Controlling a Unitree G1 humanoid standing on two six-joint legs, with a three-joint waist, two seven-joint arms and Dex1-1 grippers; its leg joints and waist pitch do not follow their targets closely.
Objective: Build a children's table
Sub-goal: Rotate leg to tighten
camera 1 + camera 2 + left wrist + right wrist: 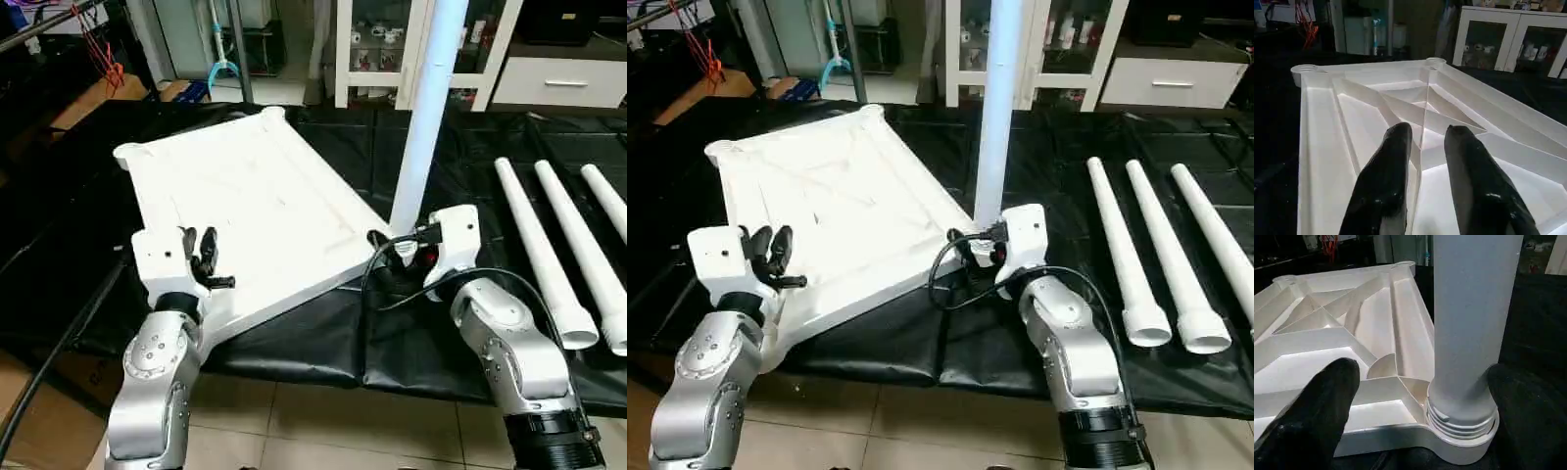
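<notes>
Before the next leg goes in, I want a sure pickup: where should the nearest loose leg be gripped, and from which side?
Probably grip the nearest loose leg around mid-shaft, from above with the open right gripper, jaws across its width. It lies flat on the black mat beside two more legs, so side approaches are crowded. Its flared end faces the robot.

Silver forearms [157, 382], white wrist housings, black cable [377, 279], black pincer fingers [1386, 181].

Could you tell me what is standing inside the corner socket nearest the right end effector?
An upright white leg stands in that tabletop socket, threads showing at the rim. Its end inside the socket is hidden.
</notes>
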